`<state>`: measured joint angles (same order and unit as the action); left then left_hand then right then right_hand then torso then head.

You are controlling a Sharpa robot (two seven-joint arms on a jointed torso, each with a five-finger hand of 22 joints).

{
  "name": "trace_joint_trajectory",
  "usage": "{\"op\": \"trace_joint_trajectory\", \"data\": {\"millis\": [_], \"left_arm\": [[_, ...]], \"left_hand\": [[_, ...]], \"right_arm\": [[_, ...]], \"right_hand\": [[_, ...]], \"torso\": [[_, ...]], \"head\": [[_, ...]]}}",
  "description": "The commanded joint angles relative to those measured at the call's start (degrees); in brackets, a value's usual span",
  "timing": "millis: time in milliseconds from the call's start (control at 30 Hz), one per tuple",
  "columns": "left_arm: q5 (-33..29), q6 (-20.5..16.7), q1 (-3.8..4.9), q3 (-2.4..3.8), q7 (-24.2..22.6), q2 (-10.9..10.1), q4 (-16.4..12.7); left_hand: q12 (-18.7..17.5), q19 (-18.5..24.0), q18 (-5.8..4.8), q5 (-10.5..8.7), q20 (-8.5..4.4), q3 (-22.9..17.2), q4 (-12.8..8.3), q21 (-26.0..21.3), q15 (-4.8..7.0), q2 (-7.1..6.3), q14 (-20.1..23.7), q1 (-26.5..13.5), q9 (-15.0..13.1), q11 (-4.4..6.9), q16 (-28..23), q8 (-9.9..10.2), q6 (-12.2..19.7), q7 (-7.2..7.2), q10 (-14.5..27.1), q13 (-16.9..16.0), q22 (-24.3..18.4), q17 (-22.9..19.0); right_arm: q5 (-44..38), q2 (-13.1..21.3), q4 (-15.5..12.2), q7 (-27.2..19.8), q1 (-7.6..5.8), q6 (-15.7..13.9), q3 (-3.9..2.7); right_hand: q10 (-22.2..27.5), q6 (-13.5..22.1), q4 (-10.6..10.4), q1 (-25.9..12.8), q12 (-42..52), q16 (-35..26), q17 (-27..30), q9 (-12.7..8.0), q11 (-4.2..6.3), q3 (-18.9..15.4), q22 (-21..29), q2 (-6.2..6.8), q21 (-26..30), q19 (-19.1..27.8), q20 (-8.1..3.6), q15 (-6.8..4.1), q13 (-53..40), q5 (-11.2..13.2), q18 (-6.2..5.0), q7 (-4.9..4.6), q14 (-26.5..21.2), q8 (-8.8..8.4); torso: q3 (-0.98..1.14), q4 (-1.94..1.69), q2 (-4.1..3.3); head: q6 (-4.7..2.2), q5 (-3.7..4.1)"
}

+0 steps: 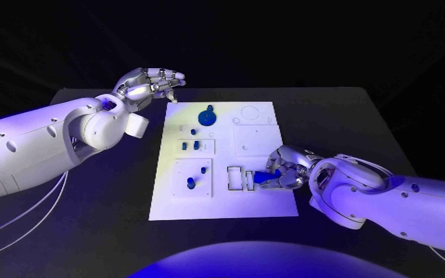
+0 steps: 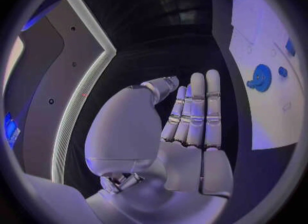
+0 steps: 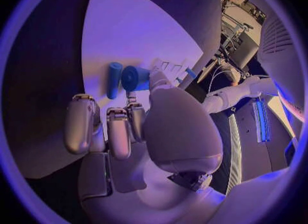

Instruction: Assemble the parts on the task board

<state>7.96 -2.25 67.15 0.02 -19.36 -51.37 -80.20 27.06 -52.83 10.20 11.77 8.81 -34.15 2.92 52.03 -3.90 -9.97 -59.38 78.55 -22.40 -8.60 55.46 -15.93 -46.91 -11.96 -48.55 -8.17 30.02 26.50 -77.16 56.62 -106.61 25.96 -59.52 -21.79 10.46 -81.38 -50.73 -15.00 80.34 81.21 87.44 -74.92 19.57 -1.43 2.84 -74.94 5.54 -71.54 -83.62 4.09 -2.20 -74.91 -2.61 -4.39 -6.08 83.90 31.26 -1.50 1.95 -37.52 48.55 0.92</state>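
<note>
The white task board (image 1: 222, 204) lies in the middle of the black table. A blue gear (image 1: 208, 117) sits near its far edge, and the left wrist view also catches the gear (image 2: 261, 77). Small blue parts (image 1: 190, 145) stand in slots on the board's left side. My right hand (image 1: 289, 170) hovers over the board's right edge, by the rectangular slots (image 1: 239, 178). Its thumb and a finger pinch a short blue part (image 3: 133, 77), beside a blue cylinder (image 3: 114, 79) lying on the board. My left hand (image 1: 150, 85) hovers beyond the board's far left corner, fingers straight and holding nothing.
More small blue pieces (image 1: 192, 183) stand in the square recess at the board's near left. Outlines of a ring and a square (image 1: 252, 139) mark the board's far right. Bare black table (image 1: 361, 123) surrounds the board.
</note>
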Motion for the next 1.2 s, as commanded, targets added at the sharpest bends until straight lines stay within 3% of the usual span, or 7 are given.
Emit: {"op": "trace_joint_trajectory", "data": {"millis": [33, 100, 200, 333, 533, 800, 1200], "left_arm": [[-0.1, 1.0, 0.02, 0.03, -0.2, 0.0, -0.2], [0.0, 0.9, 0.02, 0.03, -0.2, 0.0, -0.2], [0.0, 0.9, 0.02, 0.03, -0.1, 0.0, -0.2], [0.1, 1.0, 0.02, 0.03, -0.1, 0.0, -0.1], [0.1, 1.0, 0.02, 0.03, 0.0, 0.0, -0.1], [0.1, 1.0, 0.02, 0.03, 0.0, 0.0, 0.0], [0.1, 1.1, 0.01, 0.03, 0.0, 0.3, 0.2]], "left_hand": [[0.3, -0.1, 0.41, 0.24, 0.14, 0.3, 0.0, -0.4, 0.03, 0.01, 0.2, -0.3, 0.0, -0.06, -0.2, -0.1, 0.3, -0.4, 0.5, 0.1, 0.0, -0.1], [0.3, -0.1, 0.41, 0.24, 0.14, 0.3, 0.0, -0.4, 0.03, 0.01, 0.2, -0.3, 0.0, -0.06, -0.2, -0.1, 0.3, -0.4, 0.5, 0.1, 0.0, -0.1], [0.3, -0.1, 0.41, 0.24, 0.14, 0.3, 0.0, -0.4, 0.03, 0.01, 0.2, -0.3, 0.0, -0.06, -0.2, -0.1, 0.3, -0.4, 0.5, 0.1, 0.0, -0.1], [0.4, -0.1, 0.42, 0.25, 0.13, 0.3, 0.0, -0.4, 0.04, 0.02, 0.3, -0.2, 0.0, -0.06, -0.2, -0.1, 0.2, -0.4, 0.5, 0.1, -0.1, -0.1], [0.4, -0.1, 0.42, 0.25, 0.13, 0.3, 0.0, -0.4, 0.04, 0.02, 0.3, -0.2, 0.0, -0.06, -0.2, -0.1, 0.2, -0.4, 0.5, 0.1, -0.1, -0.1], [0.4, -0.1, 0.42, 0.25, 0.13, 0.3, 0.0, -0.4, 0.04, 0.03, 0.3, -0.2, 0.0, -0.07, -0.2, -0.1, 0.2, -0.41, 0.6, 0.1, -0.1, -0.1], [0.4, -0.1, 0.41, 0.26, 0.13, 0.3, 0.0, -0.4, 0.03, 0.07, 0.3, -0.3, 0.0, -0.08, -0.2, -0.1, 0.2, -0.43, 0.6, 0.1, -0.1, -0.1]], "right_arm": [[-1.3, -0.1, 0.3, 1.1, 0.41, 1.5, 0.29], [-1.6, -0.1, 0.3, 1.4, 0.42, 2.0, 0.29], [-2.2, -0.3, 0.3, 1.8, 0.43, 3.2, 0.29], [-2.6, -0.4, 0.2, 2.1, 0.43, 3.7, 0.29], [-2.0, -0.3, -0.4, 1.6, 0.33, 1.5, 0.25], [-0.8, 0.2, -2.0, 0.0, -1.6, -2.9, 0.05], [0.2, 0.5, -2.8, -0.9, -2.62, -4.8, 0.0]], "right_hand": [[0.0, -1.2, 0.4, 2.2, -0.4, 0.2, -8.8, 0.4, 0.48, 1.4, -9.0, -1.38, -0.3, 0.0, -0.61, -0.58, -1.7, -0.3, 0.79, 0.76, 4.8, 0.4], [0.0, -1.4, 0.6, 2.6, -0.4, 0.3, -8.8, 0.3, 0.58, 1.9, -9.0, -1.31, -0.3, 0.0, -0.7, -0.67, -1.7, -0.3, 0.8, 0.86, 4.8, 0.44], [0.2, -1.4, 0.5, 2.5, -0.7, 0.2, -8.7, 0.2, 0.54, 2.1, -8.9, -0.05, 0.1, 0.1, -0.79, -0.69, -1.4, -0.3, 0.75, 0.75, 4.7, 0.33], [0.1, -1.6, 0.4, 2.5, -0.7, 0.2, -8.8, 0.2, 0.55, 2.4, -8.9, 0.21, 0.0, 0.1, -0.79, -0.68, -1.6, -0.3, 0.77, 0.81, 4.7, 0.39], [-0.5, -2.6, -0.3, 1.9, -0.4, 0.3, -9.1, 0.3, 0.9, 3.9, -9.2, -0.39, -0.6, -0.2, -0.98, -0.94, -2.3, -0.3, 0.88, 1.23, 4.8, 0.78], [-1.4, -3.9, -1.1, 1.0, 0.2, 0.6, -9.7, 0.5, 1.55, 5.4, -9.6, -0.98, -1.6, -0.7, -1.4, -1.47, -3.3, -0.3, 1.07, 2.0, 5.0, 1.5], [-1.9, -4.6, -1.6, -1.7, 0.4, 0.7, -10.1, 0.7, 1.96, 6.7, -9.9, -1.99, -2.2, -1.0, -1.8, -1.84, -3.9, -0.3, 1.2, 2.44, 5.1, 2.08]], "torso": [[0.01, -0.01, 0.04], [0.02, -0.02, 0.03], [0.02, -0.02, 0.03], [0.02, 0.01, 0.02], [0.03, 0.01, 0.04], [-0.01, 0.0, 0.07], [0.0, -0.03, 0.11]], "head": [[-0.03, -0.03], [0.0, -0.04], [0.02, -0.06], [0.01, -0.07], [0.0, -0.12], [0.13, 0.13], [-0.48, 0.15]]}}
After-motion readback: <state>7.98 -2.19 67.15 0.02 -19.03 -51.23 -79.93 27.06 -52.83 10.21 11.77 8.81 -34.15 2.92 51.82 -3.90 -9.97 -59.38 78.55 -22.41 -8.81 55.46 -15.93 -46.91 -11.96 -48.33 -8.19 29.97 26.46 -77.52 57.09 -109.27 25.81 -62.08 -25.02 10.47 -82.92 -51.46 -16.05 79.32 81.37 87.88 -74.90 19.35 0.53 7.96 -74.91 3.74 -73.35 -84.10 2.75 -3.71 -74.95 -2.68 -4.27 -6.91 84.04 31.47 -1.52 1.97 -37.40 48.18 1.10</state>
